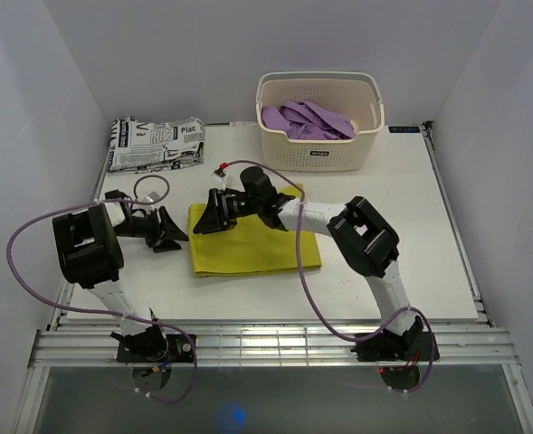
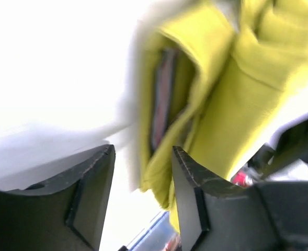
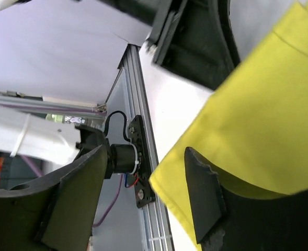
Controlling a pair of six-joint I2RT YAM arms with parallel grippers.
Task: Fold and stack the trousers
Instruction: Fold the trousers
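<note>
The yellow trousers [image 1: 252,242] lie flat on the tabletop [image 1: 402,235], folded into a neat block. So the folding part looks done, or almost done.

The left claw [image 1: 174,237] is wide apart and holds nothing. The trousers are just in front of its tips, close but not touching. The right claw [image 1: 203,215] is wide apart too and grips nothing. It hangs over the corner of the trousers, and most of the cloth spreads out to the right of it.

What seems left is the stacking. A folded black-and-white printed cloth [image 1: 155,143] sits well beyond the left claw, so maybe the trousers go on top of it. Far past the right claw is a white basket [image 1: 320,155] with a purple cloth [image 1: 307,120] inside.
</note>
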